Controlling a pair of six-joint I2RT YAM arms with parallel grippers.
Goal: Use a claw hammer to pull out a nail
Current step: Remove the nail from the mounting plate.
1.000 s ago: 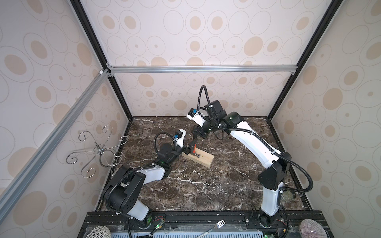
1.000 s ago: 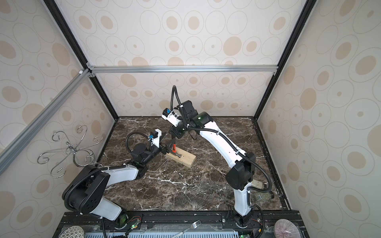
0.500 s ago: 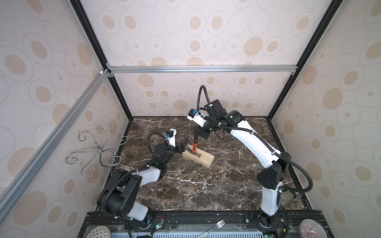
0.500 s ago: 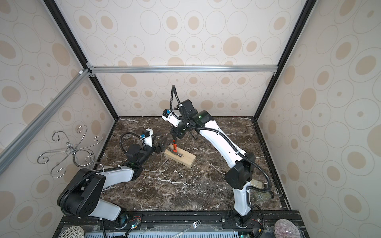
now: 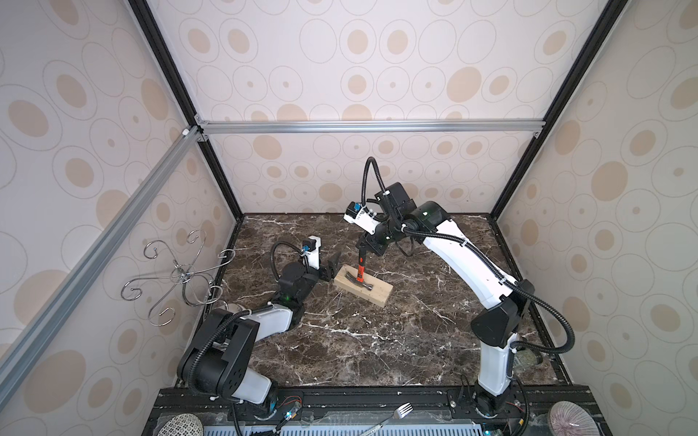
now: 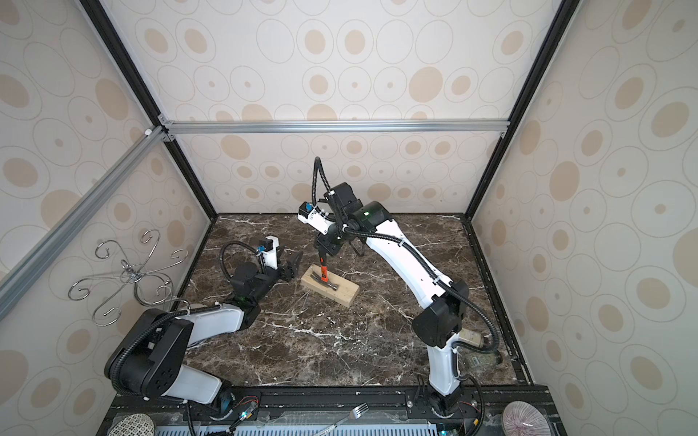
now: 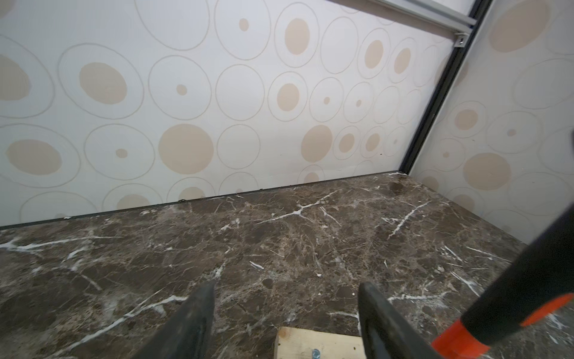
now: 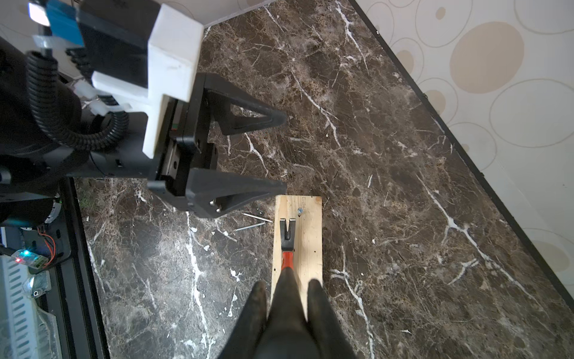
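The claw hammer (image 5: 360, 272) (image 6: 323, 272) stands steeply on a pale wooden block (image 5: 372, 292) (image 6: 340, 294), silver head down. My right gripper (image 5: 364, 251) (image 8: 286, 284) is shut on its black handle. In the right wrist view the forked claw of the hammer (image 8: 287, 228) lies on the block (image 8: 307, 248), just short of a nail (image 8: 299, 210) near the block's end. My left gripper (image 5: 334, 267) (image 7: 286, 289) (image 8: 284, 152) is open and holds nothing, beside that end. In the left wrist view the block (image 7: 320, 345) and nail (image 7: 316, 352) show between its fingers.
Loose nails (image 8: 254, 223) lie on the dark marble table (image 5: 377, 347) beside the block. A wire hook stand (image 5: 181, 275) hangs on the left wall. A fork (image 5: 393, 413) and two bowls (image 5: 181, 426) (image 5: 570, 417) sit along the front edge.
My left gripper has drawn back to the left, off the block's end. The right gripper and hammer have barely moved.
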